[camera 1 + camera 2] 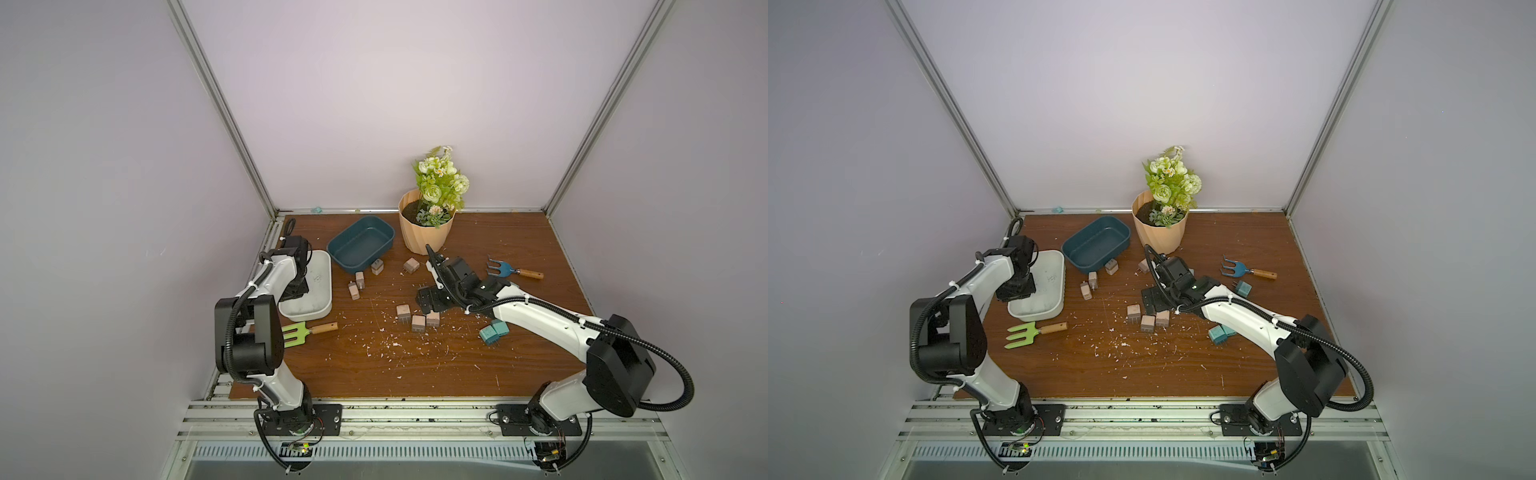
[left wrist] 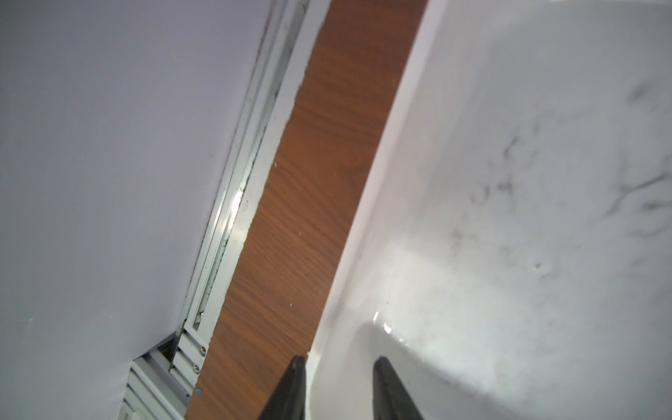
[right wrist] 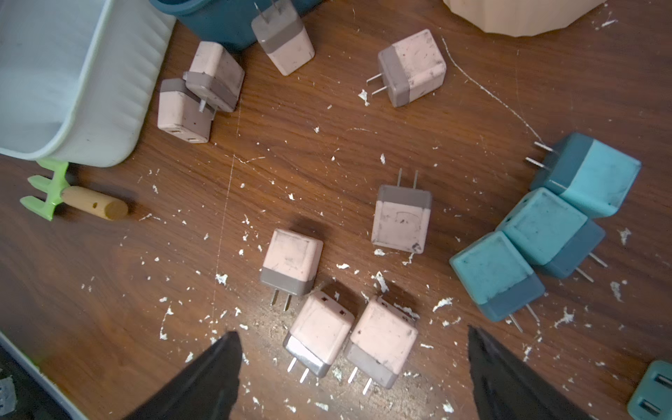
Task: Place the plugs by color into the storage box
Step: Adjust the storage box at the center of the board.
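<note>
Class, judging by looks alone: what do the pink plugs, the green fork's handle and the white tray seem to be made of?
Pink plugs: probably matte plastic, scuffed; shiny metal prongs. Fork handle: likely unpainted wood, pale tan. White tray: apparently moulded plastic, smooth, ribbed wall.

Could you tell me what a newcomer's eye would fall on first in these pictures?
The flower pot at the back of the table stands out first. Next come the pink plugs strewn mid-table among white crumbs, with teal plugs clustered beside them. The right gripper hangs open above the plugs.
</note>
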{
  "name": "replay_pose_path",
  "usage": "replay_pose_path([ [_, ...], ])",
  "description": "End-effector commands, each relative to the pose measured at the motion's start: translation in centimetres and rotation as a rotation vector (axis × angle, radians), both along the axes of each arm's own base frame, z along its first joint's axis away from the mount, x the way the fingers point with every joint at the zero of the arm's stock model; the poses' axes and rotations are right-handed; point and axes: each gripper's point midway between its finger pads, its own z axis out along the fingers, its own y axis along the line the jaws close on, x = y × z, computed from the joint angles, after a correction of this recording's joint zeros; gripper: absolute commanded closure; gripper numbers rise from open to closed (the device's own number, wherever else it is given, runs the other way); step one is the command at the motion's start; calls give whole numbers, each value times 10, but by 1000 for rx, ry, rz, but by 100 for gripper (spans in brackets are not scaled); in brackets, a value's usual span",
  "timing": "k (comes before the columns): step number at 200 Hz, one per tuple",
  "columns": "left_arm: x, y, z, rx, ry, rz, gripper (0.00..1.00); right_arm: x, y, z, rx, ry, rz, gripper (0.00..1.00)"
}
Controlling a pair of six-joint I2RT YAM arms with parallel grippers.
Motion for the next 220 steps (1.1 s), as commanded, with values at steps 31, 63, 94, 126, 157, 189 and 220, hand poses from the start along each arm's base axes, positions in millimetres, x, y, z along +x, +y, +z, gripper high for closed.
replay_pose_path([
  [31,-26,-52,23,-359,-133,181,25,2,13,16,47,-25,25,1],
  [63,-62,-89,-6,-584,-175,342,25,2,18,16,53,-21,37,1],
  [94,-76,-91,-26,-592,-173,411,25,2,23,14,48,-13,57,1],
  [126,-68,-89,-31,-596,-202,436,25,-1,26,12,43,-8,70,1],
  [157,-61,-82,-34,-557,-192,426,30,-4,24,11,35,-6,74,1],
  [189,-59,-76,-47,-510,-132,391,44,-6,24,8,30,0,77,1],
  [220,-63,-76,-57,-504,-91,374,61,-6,30,9,41,5,92,1],
])
